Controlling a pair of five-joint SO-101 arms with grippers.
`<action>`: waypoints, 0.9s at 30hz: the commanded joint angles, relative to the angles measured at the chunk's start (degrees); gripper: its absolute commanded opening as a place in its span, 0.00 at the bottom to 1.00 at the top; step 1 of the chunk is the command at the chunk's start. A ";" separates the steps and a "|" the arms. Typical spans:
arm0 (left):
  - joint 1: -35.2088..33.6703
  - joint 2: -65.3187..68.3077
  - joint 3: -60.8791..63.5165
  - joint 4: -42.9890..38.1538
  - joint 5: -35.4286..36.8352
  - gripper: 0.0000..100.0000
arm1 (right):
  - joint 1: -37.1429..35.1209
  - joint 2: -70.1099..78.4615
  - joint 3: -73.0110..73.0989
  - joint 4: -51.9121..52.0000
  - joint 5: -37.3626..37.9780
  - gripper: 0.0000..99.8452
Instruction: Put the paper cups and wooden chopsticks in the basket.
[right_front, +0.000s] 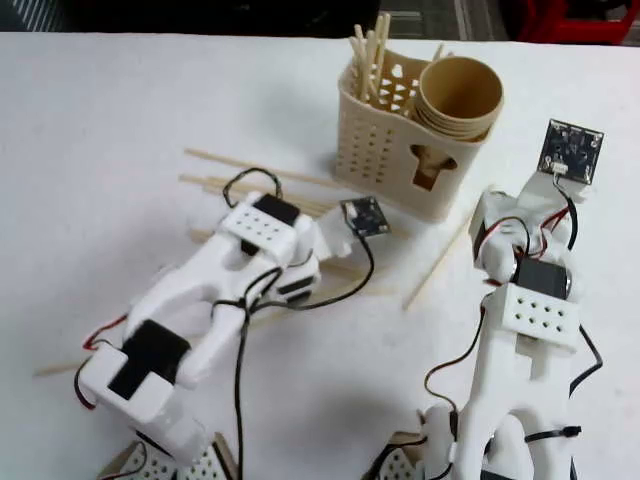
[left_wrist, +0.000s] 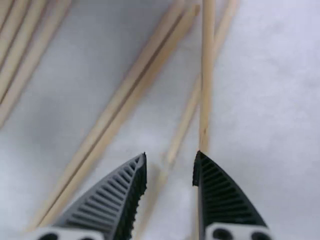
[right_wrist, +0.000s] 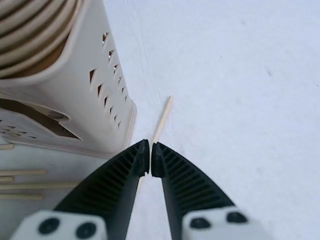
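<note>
- The left tool (left_wrist: 170, 162) is held low over the tabletop (right_front: 120, 120) with its jaws apart; nothing is gripped, and a pale stick is seen lying in the gap between them.
- Around it, several loose chopsticks (left_wrist: 125, 100) are spread flat on the tabletop, some partly covered by the left arm in the high view.
- The right tool (right_wrist: 150, 152) is closed tip to tip, and nothing can be seen held in it. A single chopstick (right_wrist: 164, 116) lies just beyond its tips, beside the basket (right_wrist: 107, 107).
- Farther off, the paper cups (right_front: 462, 95) are stacked inside the basket, and a bunch of upright chopsticks (right_front: 368, 50) stands in its other compartment.
- The cups are judged done; the chopsticks on the tabletop are left to be collected.
</note>
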 joint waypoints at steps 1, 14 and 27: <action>2.15 -0.31 -2.99 -1.41 4.92 0.20 | 0.31 -2.07 -0.79 -1.01 -0.09 0.02; 4.70 7.25 -7.03 -4.66 8.26 0.22 | 0.40 -2.07 -0.79 -1.01 0.00 0.02; 7.69 21.23 -23.38 10.02 7.65 0.02 | 0.40 -2.07 -0.79 -1.01 0.00 0.02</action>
